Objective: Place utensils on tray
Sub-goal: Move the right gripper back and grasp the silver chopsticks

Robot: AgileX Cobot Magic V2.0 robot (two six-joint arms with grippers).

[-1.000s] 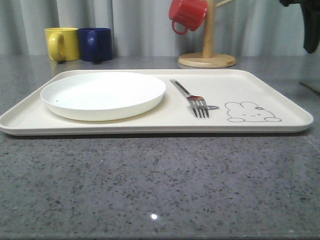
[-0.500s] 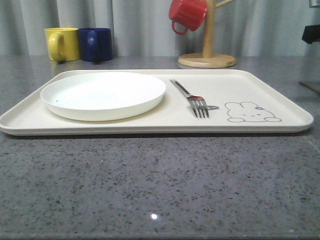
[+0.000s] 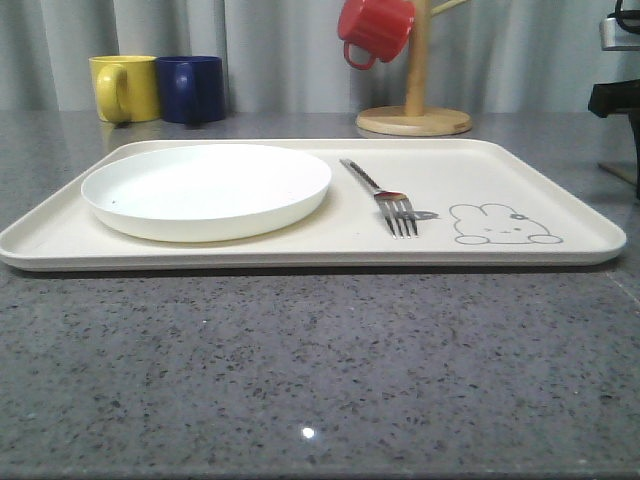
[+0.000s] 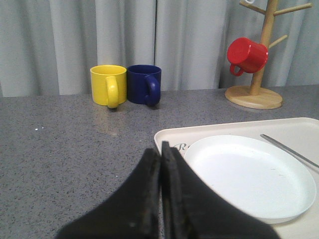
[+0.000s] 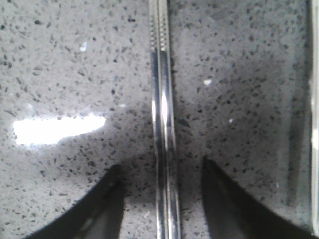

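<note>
Two chopsticks lie flat on the bench between the right tool's spread tips, off the tray; thin, slick metal could easily slip the pinch.

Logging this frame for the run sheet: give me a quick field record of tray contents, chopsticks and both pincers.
tray: holds white plate and fork, fork beside rabbit drawing
chopsticks: flat on grey counter, off the tray
right pincer: open, fingers straddling the chopsticks, not gripping
left pincer: shut, empty, held well above the table
</note>
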